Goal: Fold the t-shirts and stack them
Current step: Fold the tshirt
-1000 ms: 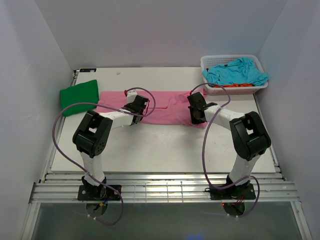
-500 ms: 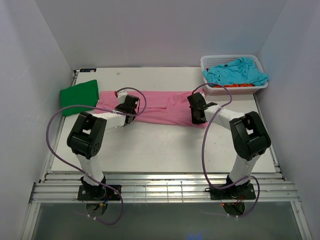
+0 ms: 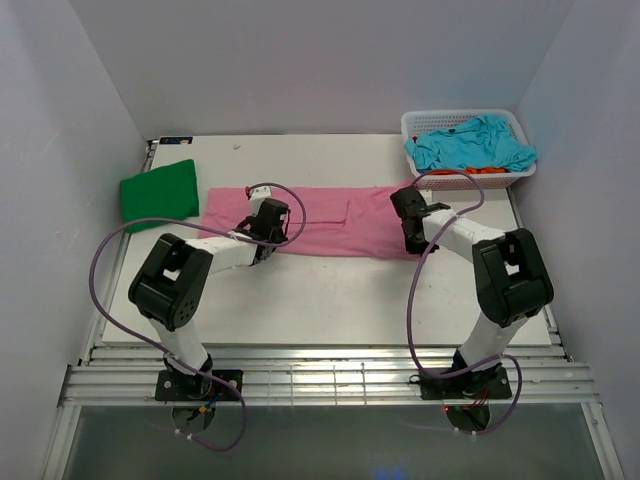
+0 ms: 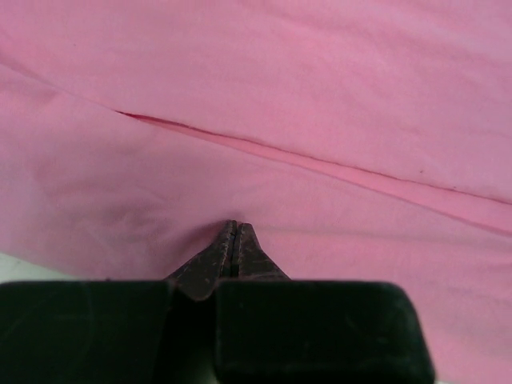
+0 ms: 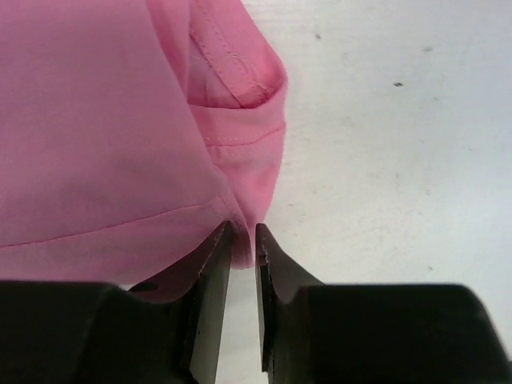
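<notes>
Pinching near hem of pink t-shirt [image 3: 340,225], lying stretched lengthwise leftward from basket [image 3: 440,181]; clamping cloth with right gripper [image 5: 243,240] at corner nearest basket, with left gripper [image 4: 234,232] farther from basket.

Pink t-shirt [image 3: 340,225] flat; green t-shirt [image 3: 158,187] folded

A pink shirt [image 4: 320,72] fills nearly the whole view, a fold edge crossing it diagonally from upper left down to the right. The left pincer [image 4: 234,238] has its tips pressed together on the cloth, which puckers around them. A sliver of white table [image 4: 12,268] shows at lower left.
</notes>
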`<action>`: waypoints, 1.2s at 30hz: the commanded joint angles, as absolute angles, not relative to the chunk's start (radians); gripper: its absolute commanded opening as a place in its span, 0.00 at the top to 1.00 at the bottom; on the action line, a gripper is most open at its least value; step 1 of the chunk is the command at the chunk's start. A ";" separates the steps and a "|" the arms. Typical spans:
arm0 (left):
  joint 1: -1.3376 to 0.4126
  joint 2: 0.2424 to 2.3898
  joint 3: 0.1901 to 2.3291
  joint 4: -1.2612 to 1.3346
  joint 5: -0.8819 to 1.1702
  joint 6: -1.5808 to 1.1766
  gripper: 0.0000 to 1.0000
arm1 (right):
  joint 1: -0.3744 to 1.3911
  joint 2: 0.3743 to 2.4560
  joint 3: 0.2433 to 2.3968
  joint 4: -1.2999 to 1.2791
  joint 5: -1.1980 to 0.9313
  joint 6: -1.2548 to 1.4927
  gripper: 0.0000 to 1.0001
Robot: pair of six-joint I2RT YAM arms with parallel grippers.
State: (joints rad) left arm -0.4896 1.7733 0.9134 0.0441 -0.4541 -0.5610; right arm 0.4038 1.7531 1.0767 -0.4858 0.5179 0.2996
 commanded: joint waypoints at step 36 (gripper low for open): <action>-0.299 1.695 0.867 -0.008 -0.695 -0.535 1.00 | 0.377 1.719 1.196 -0.402 0.364 0.213 0.77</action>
State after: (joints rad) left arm -0.3092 1.6985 0.8299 -0.0692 -0.7158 -0.5648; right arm 0.3836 1.6855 1.1469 -0.4366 0.3954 0.2253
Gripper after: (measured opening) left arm 0.042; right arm 0.237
